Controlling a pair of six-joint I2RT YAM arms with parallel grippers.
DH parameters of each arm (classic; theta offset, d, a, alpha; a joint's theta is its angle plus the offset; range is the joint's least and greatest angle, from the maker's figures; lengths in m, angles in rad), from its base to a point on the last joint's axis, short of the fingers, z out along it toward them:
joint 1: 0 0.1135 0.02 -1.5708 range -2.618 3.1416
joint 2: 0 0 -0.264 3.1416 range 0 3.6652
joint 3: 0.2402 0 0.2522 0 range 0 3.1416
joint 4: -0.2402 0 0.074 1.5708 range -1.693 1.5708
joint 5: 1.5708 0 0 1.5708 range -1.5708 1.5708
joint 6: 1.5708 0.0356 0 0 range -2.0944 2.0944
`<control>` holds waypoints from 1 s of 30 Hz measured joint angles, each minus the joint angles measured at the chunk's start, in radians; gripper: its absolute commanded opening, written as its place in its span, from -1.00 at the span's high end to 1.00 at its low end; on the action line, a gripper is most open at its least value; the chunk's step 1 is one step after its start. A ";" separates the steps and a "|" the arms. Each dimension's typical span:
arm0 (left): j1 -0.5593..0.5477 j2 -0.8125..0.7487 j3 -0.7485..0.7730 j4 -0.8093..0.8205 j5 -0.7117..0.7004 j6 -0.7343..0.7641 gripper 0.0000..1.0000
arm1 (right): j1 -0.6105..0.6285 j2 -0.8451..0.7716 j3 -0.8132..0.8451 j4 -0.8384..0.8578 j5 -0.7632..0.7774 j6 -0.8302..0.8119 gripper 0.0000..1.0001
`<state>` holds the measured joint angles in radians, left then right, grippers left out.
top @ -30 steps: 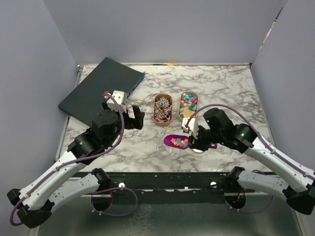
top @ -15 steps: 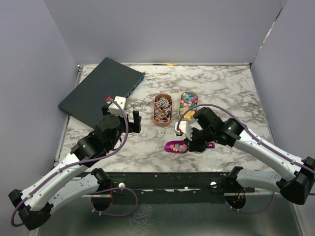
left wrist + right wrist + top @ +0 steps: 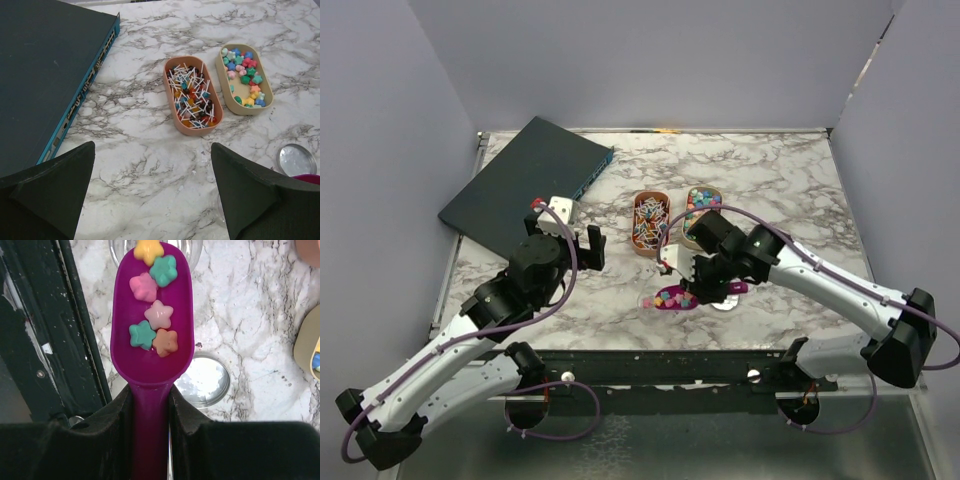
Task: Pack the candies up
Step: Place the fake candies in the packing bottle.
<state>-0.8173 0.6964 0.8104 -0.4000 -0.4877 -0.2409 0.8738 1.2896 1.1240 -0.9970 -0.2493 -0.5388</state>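
Purple scoop (image 3: 151,355), clamped by its handle in the narrowed jaws of the right gripper (image 3: 150,405), wrist pitched downward, carries six star candies (image 3: 152,315) just ahead; the left gripper (image 3: 152,150) hovers, jaws wide, two trays (image 3: 218,64) farther ahead.

Purple scoop (image 3: 150,365); multicoloured candies (image 3: 158,315); grey-veined white marble table (image 3: 150,165).

Glossy plastic scoop (image 3: 150,365), matt candies (image 3: 159,315), marble-look table (image 3: 150,165), shiny metal lid (image 3: 206,382).

Dark box (image 3: 45,65) left, trays (image 3: 196,131) centre, marble (image 3: 135,115) between
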 measured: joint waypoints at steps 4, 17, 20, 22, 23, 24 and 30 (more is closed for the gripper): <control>0.000 -0.014 0.000 0.002 0.000 0.000 -0.98 | 0.011 0.041 0.037 -0.033 0.034 0.000 0.99; 0.004 -0.040 -0.002 0.002 0.001 0.000 -0.98 | 0.053 0.110 0.156 -0.151 0.177 0.000 0.99; 0.004 -0.042 -0.002 0.002 0.001 0.001 -0.98 | 0.062 0.121 0.177 -0.174 0.200 0.000 0.99; 0.004 -0.042 -0.002 0.002 0.001 0.001 -0.98 | 0.068 0.121 0.189 -0.186 0.208 0.000 0.99; 0.004 -0.042 -0.002 0.002 0.001 0.000 -0.98 | 0.069 0.122 0.196 -0.192 0.211 0.000 0.99; 0.004 -0.042 -0.002 0.002 0.001 0.000 -0.98 | 0.071 0.122 0.204 -0.198 0.216 0.000 0.99; 0.004 -0.042 -0.002 0.002 0.002 0.000 -0.98 | 0.076 0.122 0.235 -0.208 0.266 0.024 0.99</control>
<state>-0.8135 0.6544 0.8089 -0.3977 -0.4858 -0.2405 0.9501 1.4117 1.3586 -1.2049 0.0162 -0.5144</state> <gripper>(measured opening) 0.990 0.286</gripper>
